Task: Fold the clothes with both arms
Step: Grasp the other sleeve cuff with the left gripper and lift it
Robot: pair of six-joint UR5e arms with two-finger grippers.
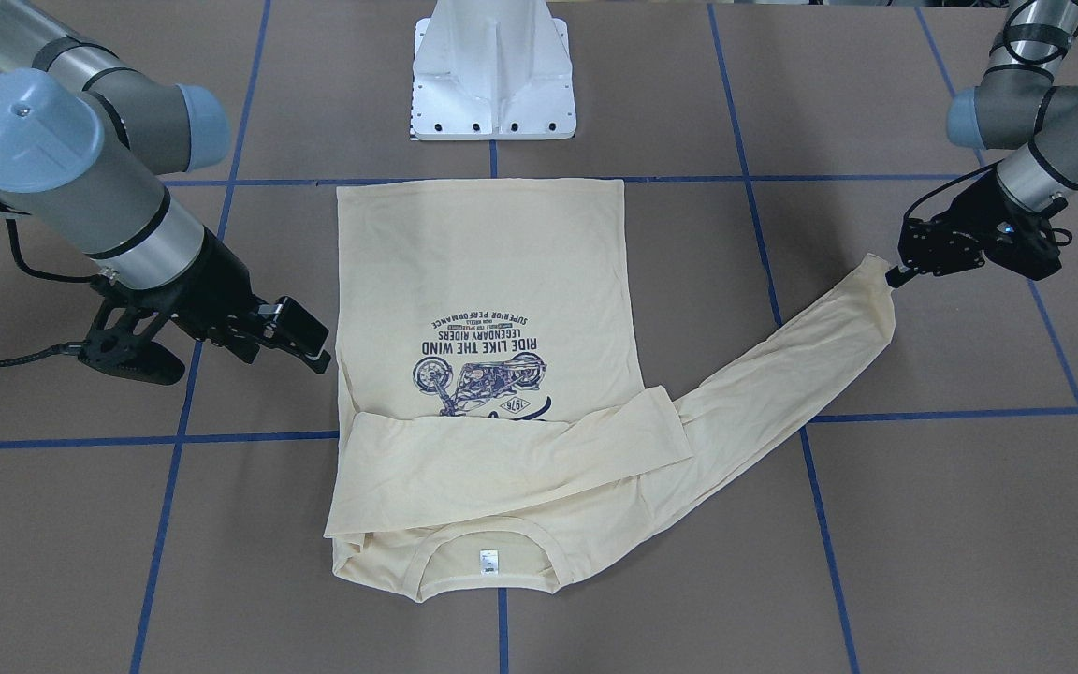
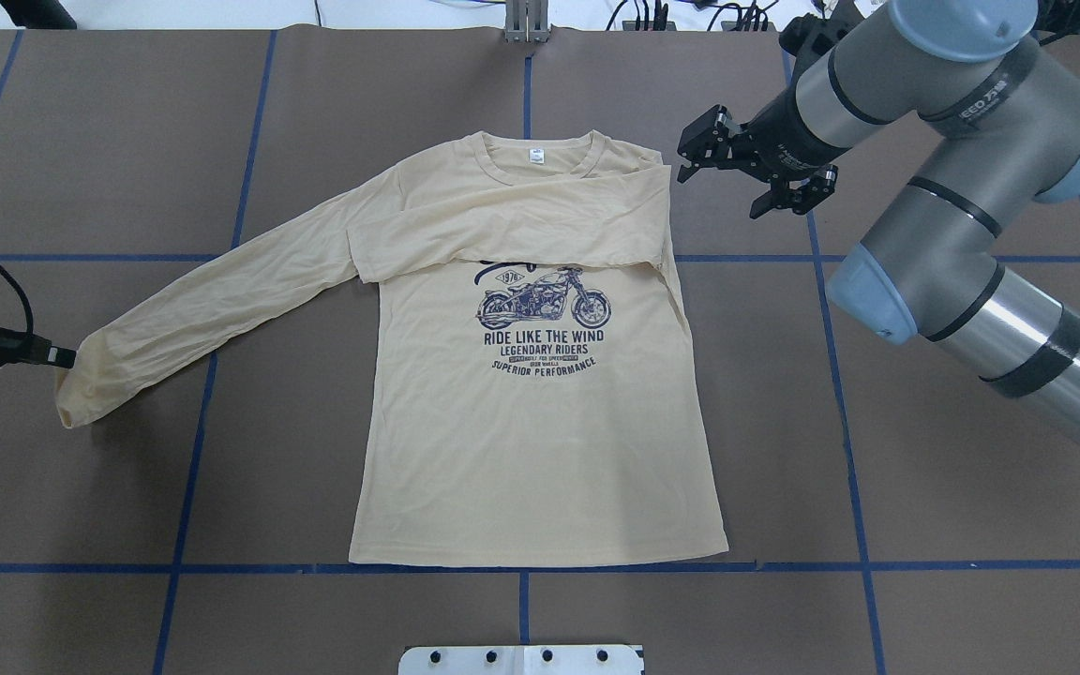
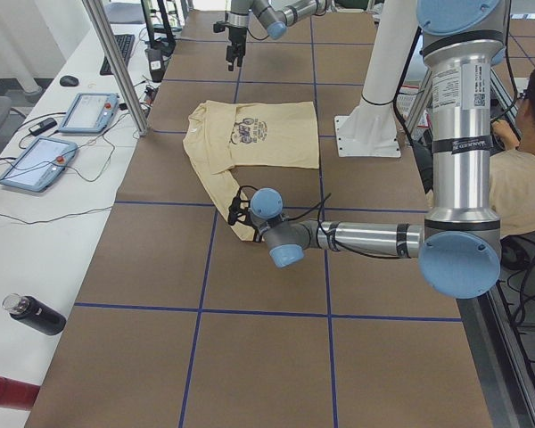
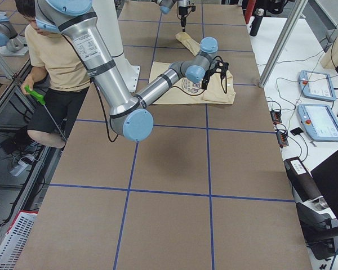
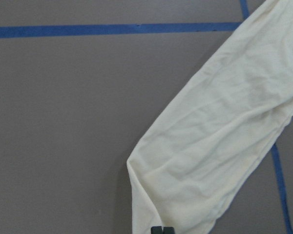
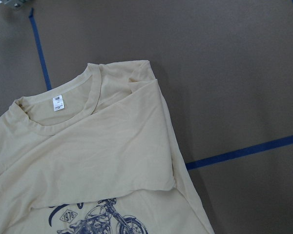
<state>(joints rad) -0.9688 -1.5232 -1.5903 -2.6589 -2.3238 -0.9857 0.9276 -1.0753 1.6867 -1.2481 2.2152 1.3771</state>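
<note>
T-shirt (image 2: pixel 540 450): I see it flat on the table (image 2: pixel 784 469), front up and about central. The hem lies toward the robot's base and the collar away from it.
Neck label (image 2: pixel 534 157): white, showing inside the collar.
Print (image 2: pixel 545 328): navy motorcycle with lines of text. Its top edge is covered by the folded sleeve.
Folded sleeve (image 2: pixel 512 234): the one on the robot's right side, laid straight across the chest, its cuff end reaching the opposite side of the body.
Outstretched sleeve (image 2: pixel 221 300): the one on the robot's left side, running diagonally out from the shoulder across a blue tape line (image 2: pixel 221 568).
Left gripper (image 1: pixel 895 274): my left claw is closed tight, its fingertips (image 5: pixel 162 229) pinching the cuff of the outstretched sleeve, well apart from the shirt body.
Right gripper (image 2: pixel 726 187): my right claw is spread wide and holds nothing. It hangs just beside the shirt's shoulder on the robot's right, not touching the cloth.
Pedestal base (image 1: pixel 494 75): white, bolted to the table just past the hem.
</note>
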